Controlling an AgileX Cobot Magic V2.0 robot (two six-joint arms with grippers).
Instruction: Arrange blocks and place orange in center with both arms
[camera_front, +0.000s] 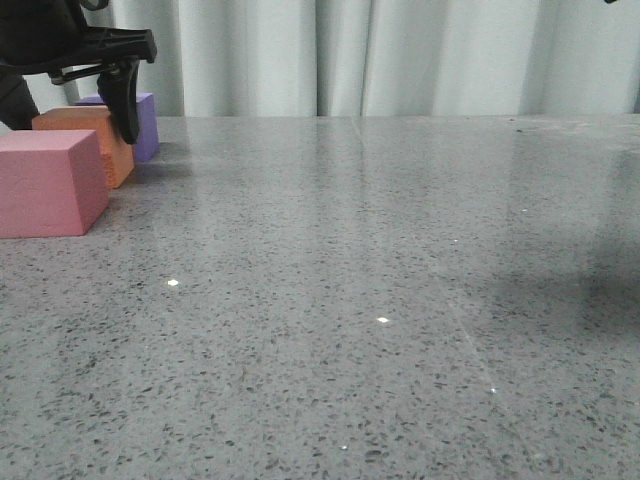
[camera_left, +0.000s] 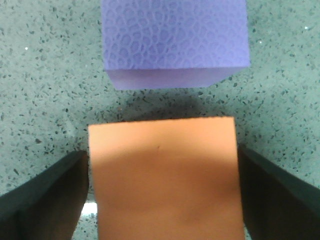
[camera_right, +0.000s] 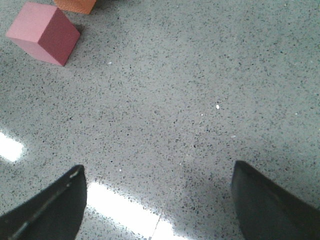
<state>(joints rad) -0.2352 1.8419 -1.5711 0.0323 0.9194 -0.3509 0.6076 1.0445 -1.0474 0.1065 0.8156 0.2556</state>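
Note:
The orange cube sits on the table at the far left, between the pink-red cube in front and the purple cube behind. My left gripper is open and straddles the orange cube. One dark finger stands on each side, with a sliver of table showing beside that finger. The purple cube lies just beyond, apart from the orange one. My right gripper is open and empty over bare table. The pink-red cube and a corner of the orange cube show far off in its view.
The grey speckled table stretches to the right of the cubes. A pale curtain hangs behind the table's far edge. A soft shadow lies on the table at the right.

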